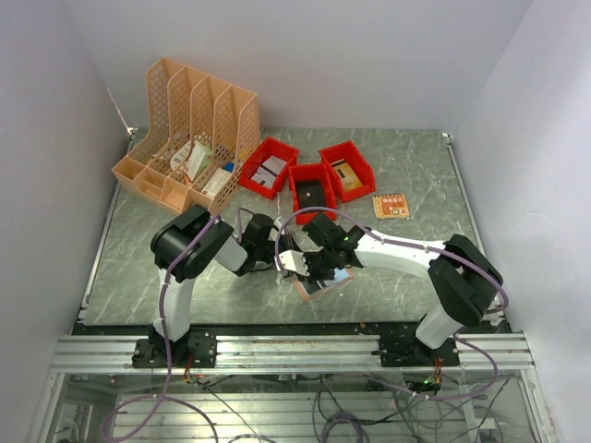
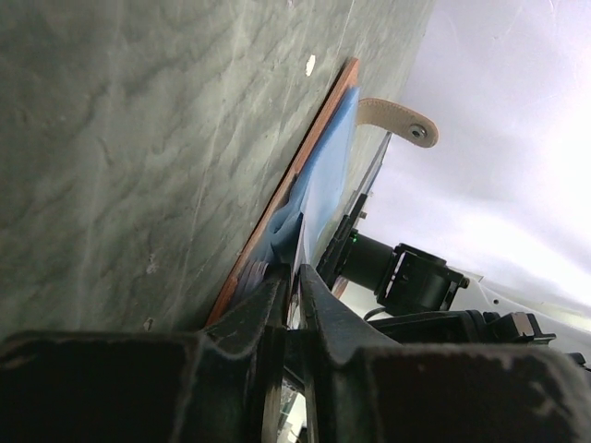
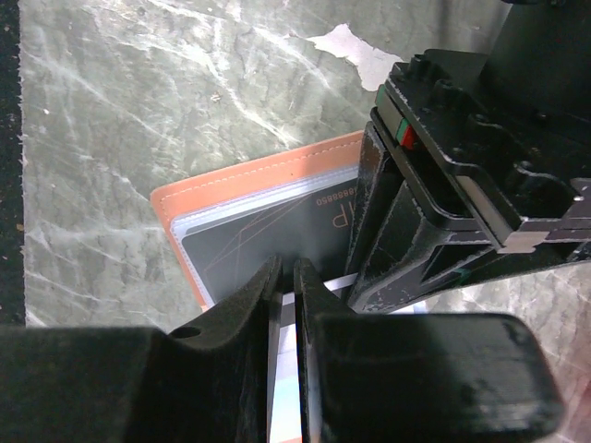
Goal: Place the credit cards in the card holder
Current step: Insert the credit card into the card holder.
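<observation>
right wrist view shows the holder (image 3: 242,192) lying open on the worktop (image 3: 138,101), towards the near edge between the two arms, with a black card (image 3: 268,235) already behind its clear sleeve (image 3: 277,197). the right hand (image 3: 286,269) is narrow, its jaws nearly shut at the black card in the holder, so the step in hand looks like feeding that card further in. the left hand (image 2: 294,277) is narrow too. in its own view it seems to pinch the sleeve's bluish edge to hold the pocket open, with the snap strap (image 2: 395,118) standing free beyond. how firm that pinch is i cannot tell. the main risk is the card catching in the sleeve. pushed on, it would bow, slide off the right jaws, or shove the whole holder along the smooth worktop. if the left hand's pinch is slack, the sleeve could drop and shut the pocket just as the card moves. the two hands are very close, so a small sideways correction by either could knock the other and twist the holder. the strap might also fold over the mouth.
</observation>
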Action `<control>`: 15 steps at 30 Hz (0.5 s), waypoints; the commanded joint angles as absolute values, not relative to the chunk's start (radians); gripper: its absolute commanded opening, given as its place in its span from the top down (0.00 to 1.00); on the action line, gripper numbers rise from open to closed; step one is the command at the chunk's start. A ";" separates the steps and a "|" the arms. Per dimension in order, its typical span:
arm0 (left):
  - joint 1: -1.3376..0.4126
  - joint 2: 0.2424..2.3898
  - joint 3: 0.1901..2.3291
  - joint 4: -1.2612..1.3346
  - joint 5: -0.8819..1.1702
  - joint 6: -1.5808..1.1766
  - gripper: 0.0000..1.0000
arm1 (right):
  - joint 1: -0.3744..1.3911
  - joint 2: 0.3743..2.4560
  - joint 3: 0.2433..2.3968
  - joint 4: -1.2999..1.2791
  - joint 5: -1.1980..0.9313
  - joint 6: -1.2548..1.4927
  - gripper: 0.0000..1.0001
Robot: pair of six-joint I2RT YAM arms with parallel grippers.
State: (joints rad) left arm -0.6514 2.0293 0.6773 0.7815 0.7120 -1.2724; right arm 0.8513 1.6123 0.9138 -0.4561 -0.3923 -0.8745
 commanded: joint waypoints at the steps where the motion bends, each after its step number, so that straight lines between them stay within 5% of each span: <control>1: -0.655 2.079 0.666 0.651 0.668 -1.223 0.76 | 0.854 1.632 0.948 -0.505 -0.343 -0.890 0.89; 15: -0.654 2.071 0.673 0.615 0.669 -1.203 0.61 | 0.821 1.644 0.967 -0.549 -0.311 -0.903 0.89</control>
State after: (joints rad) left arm -0.6518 2.0289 0.6975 0.7723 0.7261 -1.2636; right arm 0.8406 1.6318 0.9428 -0.5217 -0.3424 -0.8936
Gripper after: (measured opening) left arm 0.376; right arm 0.112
